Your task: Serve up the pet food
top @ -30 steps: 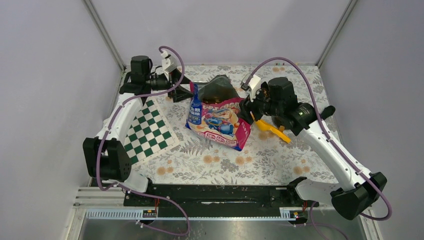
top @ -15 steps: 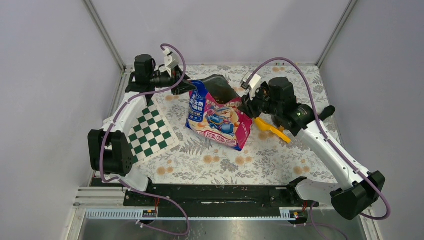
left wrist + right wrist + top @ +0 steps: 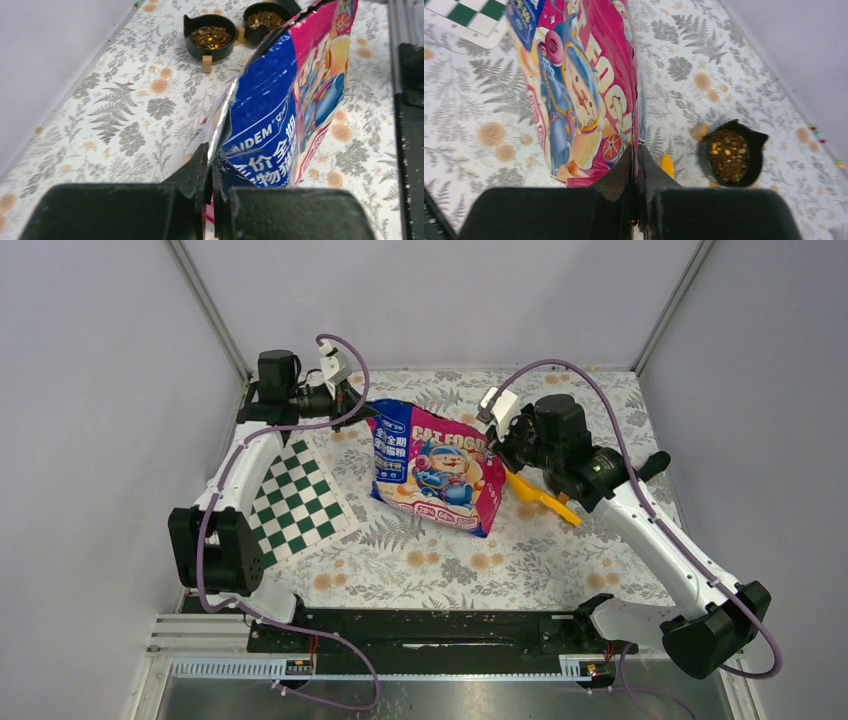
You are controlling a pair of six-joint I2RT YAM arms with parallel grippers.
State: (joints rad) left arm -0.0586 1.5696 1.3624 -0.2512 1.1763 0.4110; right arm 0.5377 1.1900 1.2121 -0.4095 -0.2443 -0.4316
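Beyond the left gripper (image 3: 210, 156) pinching the bag (image 3: 280, 115), pet food (image 3: 209, 36) lies in bowls (image 3: 201, 53).

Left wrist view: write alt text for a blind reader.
The left gripper is shut on the edge of a glossy pink-and-blue pet-food bag. Beyond it, two small black round bowls hold brown kibble.

L arm (image 3: 245, 465) run fwd from base along left side, forearm turned inward toward centre. L hand (image 3: 352, 405) seen clamped: fingers (image 3: 192, 172) pressed together on one top corner of pet food bag (image 3: 440, 465). R arm (image 3: 660, 530) stretched diagonally fwd and inward from base, wrist angled down. R hand (image 3: 492, 445) likewise closed, fingers (image 3: 616, 175) pinched on opp. bag edge. Hands faced toward each other, well apart.
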